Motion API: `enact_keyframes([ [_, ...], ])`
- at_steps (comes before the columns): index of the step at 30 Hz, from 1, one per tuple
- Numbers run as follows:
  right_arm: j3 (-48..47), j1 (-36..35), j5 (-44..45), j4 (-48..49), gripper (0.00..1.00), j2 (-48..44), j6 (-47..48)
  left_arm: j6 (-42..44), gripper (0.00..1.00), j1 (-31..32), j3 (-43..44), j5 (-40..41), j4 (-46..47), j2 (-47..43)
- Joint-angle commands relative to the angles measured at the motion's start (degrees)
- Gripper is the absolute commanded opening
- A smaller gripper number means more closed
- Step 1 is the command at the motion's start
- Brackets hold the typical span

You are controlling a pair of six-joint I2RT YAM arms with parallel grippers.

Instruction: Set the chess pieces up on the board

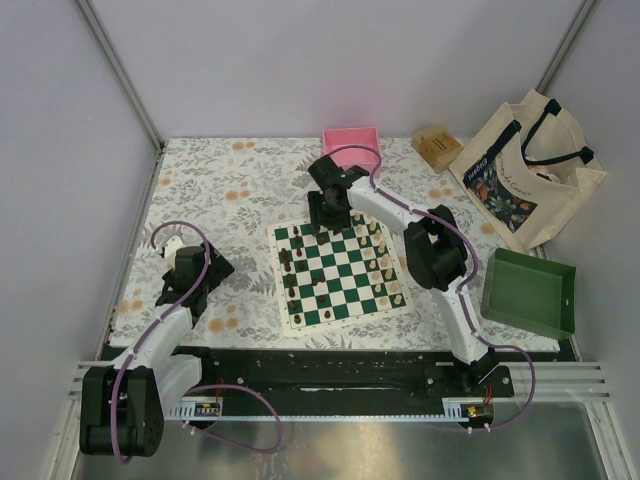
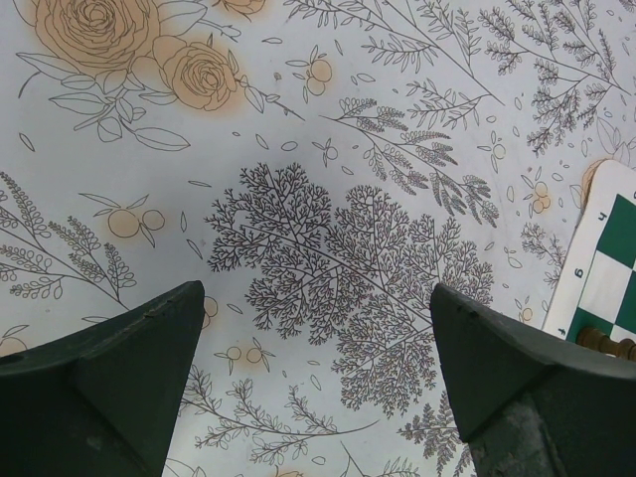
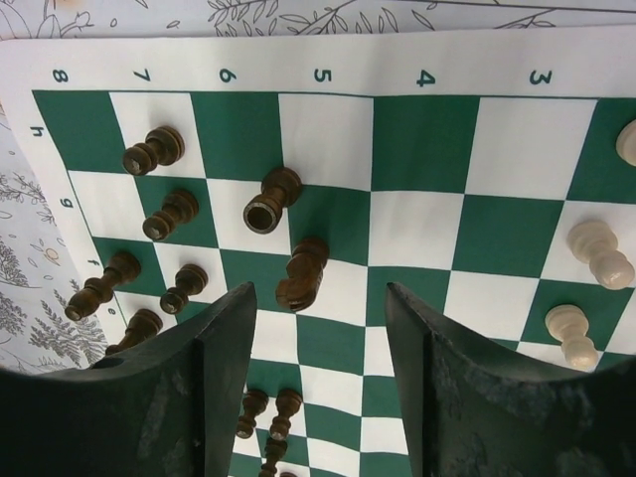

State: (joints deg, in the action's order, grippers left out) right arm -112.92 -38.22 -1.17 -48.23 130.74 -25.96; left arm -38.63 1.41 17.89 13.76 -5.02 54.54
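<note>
The green and white board [image 1: 343, 277] lies in the middle of the table. Dark pieces [image 1: 288, 268] stand along its left side and cream pieces [image 1: 386, 270] along its right. My right gripper [image 1: 328, 220] hangs open over the middle of the board's far edge. In the right wrist view the board [image 3: 417, 139] fills the frame. There the right gripper [image 3: 320, 298] is empty, with a dark knight [image 3: 301, 273] just ahead of its tips and a dark rook [image 3: 270, 199] beyond. Cream pieces [image 3: 596, 253] stand to the right. My left gripper [image 1: 212, 268] is open and empty over the tablecloth [image 2: 316, 290], left of the board's edge [image 2: 616, 238].
A pink tray [image 1: 352, 146] sits at the far edge behind the board. A green tray [image 1: 528, 292] is on the right. A tote bag [image 1: 525, 170] and a brown box [image 1: 437, 146] stand at the back right. A dark piece [image 2: 606, 343] shows by the left gripper's right finger.
</note>
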Motion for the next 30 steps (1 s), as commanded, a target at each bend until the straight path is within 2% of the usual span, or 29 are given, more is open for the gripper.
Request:
enact_keyframes([
  [1, -3.09, -0.72, -0.59, -1.08, 0.62, 1.27, 0.73, 0.22, 0.99, -0.09, 1.97, 0.22, 1.50, -0.05],
  [7, -4.32, -1.24, -0.50, -1.87, 0.60, 3.03, 1.08, 0.22, 0.99, -0.09, 1.97, 0.22, 1.59, -0.05],
  [14, -5.46, -1.77, 0.38, -2.13, 0.51, 3.91, 2.05, 0.22, 0.99, -0.09, 1.97, 0.22, 1.50, -0.14],
  [21, -6.78, -2.74, 3.10, -3.36, 0.46, 3.65, 3.19, 0.22, 0.99, -0.09, 1.97, 0.30, 1.59, -0.14],
  [22, -6.78, -2.91, 3.28, -3.54, 0.42, 3.39, 3.19, 0.22, 0.99, -0.09, 1.97, 0.30, 1.50, -0.05],
  [27, -5.82, -3.36, 4.42, -3.89, 0.40, 1.80, 3.02, 0.22, 0.99, -0.09, 1.97, 0.22, 1.59, -0.14],
  [30, -5.64, -3.53, 5.21, -4.15, 0.28, 1.89, 3.19, 0.22, 0.99, 0.00, 1.97, 0.30, 1.50, -0.14],
])
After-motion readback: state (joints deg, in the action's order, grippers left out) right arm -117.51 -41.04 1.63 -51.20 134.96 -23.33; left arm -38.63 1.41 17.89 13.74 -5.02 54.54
